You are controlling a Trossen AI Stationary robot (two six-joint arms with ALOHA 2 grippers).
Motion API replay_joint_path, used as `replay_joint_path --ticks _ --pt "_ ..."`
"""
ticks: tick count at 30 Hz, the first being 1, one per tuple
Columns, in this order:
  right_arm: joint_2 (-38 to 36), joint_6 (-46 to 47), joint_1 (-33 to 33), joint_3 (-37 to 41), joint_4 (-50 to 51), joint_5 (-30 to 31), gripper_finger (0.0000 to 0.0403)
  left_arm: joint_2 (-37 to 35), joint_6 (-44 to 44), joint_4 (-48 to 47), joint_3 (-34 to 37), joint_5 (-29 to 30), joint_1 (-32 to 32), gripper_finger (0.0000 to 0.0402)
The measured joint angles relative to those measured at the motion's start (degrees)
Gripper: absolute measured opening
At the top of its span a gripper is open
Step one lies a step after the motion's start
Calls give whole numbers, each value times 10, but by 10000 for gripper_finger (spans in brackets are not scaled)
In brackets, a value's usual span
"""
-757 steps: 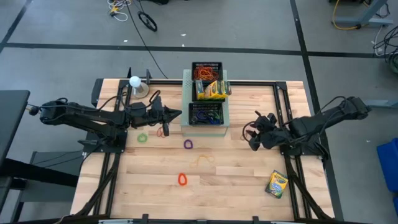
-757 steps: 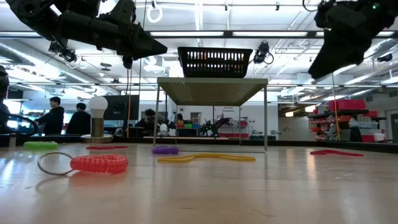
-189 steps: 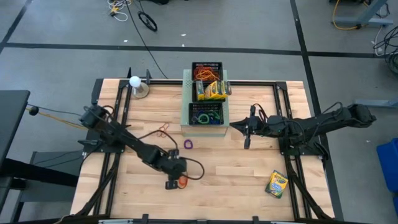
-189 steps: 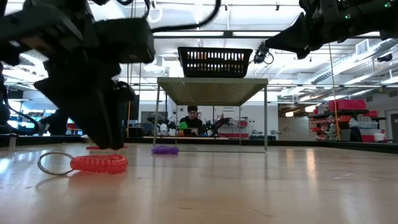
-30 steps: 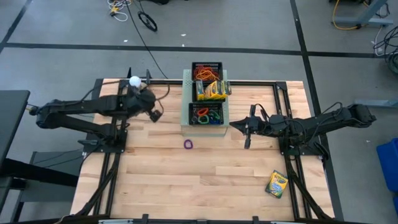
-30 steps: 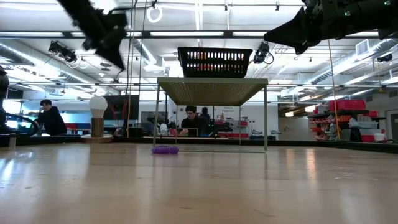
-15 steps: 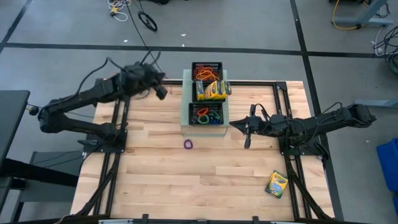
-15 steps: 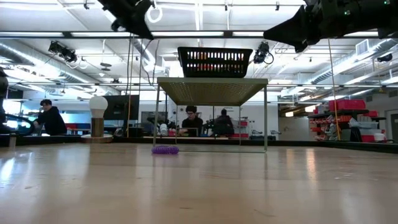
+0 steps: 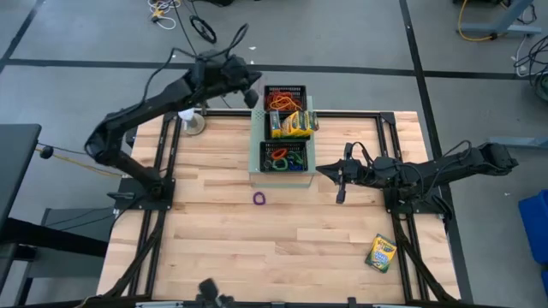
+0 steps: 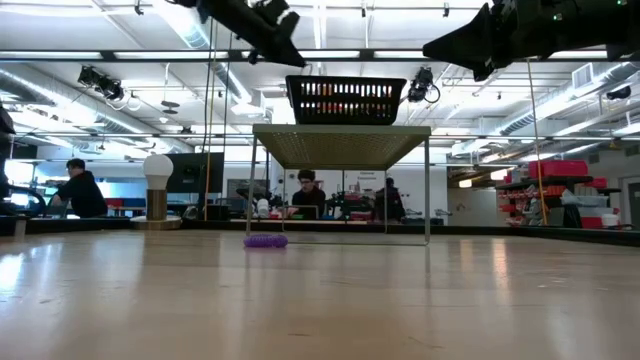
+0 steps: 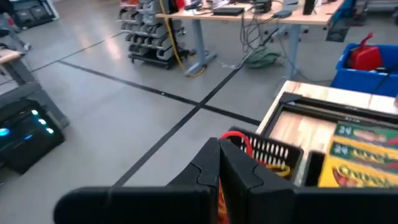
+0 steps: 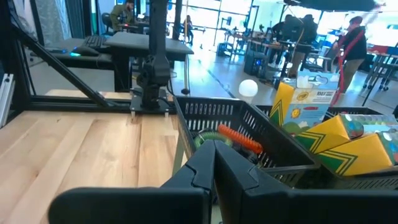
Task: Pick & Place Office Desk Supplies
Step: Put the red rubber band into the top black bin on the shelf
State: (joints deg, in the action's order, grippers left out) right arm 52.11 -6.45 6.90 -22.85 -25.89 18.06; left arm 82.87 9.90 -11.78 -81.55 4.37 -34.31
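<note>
The wooden table (image 9: 282, 239) stood in an open workshop hall, bearing a crayon box (image 9: 381, 253) near its right front corner, judged light and rigid, best pinched across its flat faces, and a soft purple band (image 9: 259, 198), while left gripper (image 9: 253, 96) was clenched on a thin red band and right gripper (image 9: 323, 170) was clenched, empty.
</note>
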Motion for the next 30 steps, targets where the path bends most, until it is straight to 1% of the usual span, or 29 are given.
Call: replay_joint_path --ticks 3,6,9,14,19,26,30 --pt "0 -1 0 0 0 0 15 37 0 6 -34 -20 -9 7" --pt "0 -3 0 0 0 0 15 64 2 6 -61 -25 -11 7" --pt "0 -5 0 0 0 0 15 81 8 2 -89 -32 -10 7" --pt "0 -5 0 0 0 0 15 88 2 11 -141 -47 -10 7" --pt "0 -9 0 0 0 0 15 112 -5 -1 -146 -63 -10 7" --pt "0 -9 0 0 0 0 15 183 -12 -5 -145 -63 -10 9" --pt "0 -9 0 0 0 0 15 195 -13 -7 -145 -55 -9 30"
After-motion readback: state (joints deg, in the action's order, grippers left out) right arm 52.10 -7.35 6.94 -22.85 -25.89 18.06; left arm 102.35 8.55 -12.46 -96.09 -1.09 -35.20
